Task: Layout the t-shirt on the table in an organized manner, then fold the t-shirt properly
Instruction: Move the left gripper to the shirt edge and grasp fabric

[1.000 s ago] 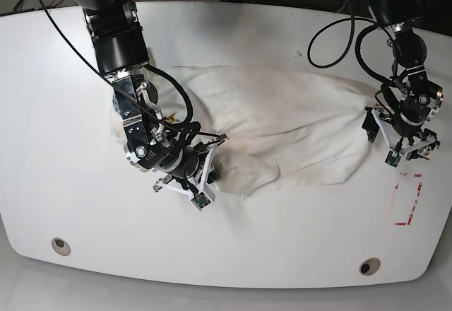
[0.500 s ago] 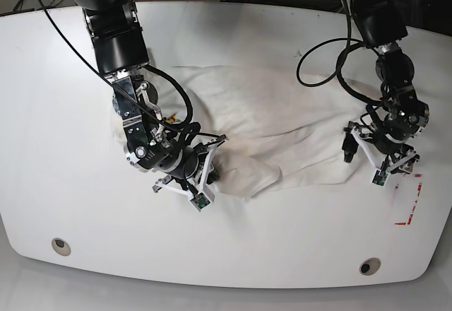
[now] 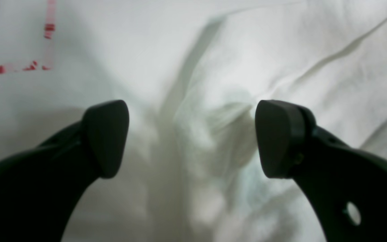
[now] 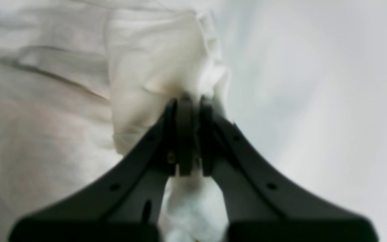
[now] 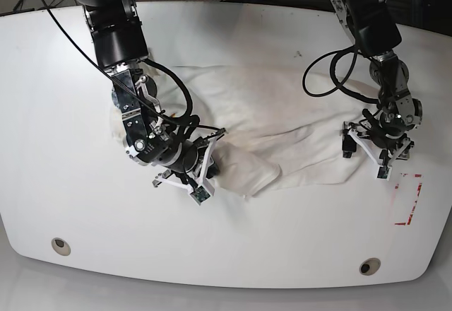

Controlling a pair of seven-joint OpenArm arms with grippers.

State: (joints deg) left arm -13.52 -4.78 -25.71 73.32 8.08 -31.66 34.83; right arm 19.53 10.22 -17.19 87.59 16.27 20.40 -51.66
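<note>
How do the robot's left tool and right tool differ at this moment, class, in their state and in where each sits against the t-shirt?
The left tool stands wide open with nothing between its pads; the right tool is shut on a bunch of the t-shirt. The left tool hovers over the cloth's edge near the red tape outline; the right tool sits at the opposite end of the shirt. Both point down at the white table.

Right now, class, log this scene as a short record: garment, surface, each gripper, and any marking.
garment: t-shirt, white, crumpled, not yet laid flat
surface: table, glossy white
right gripper: shut, pinching a bunch of the shirt's edge
left gripper: jaws wide open over the shirt's other edge, holding nothing
marking: red tape outline, beside the shirt
</note>
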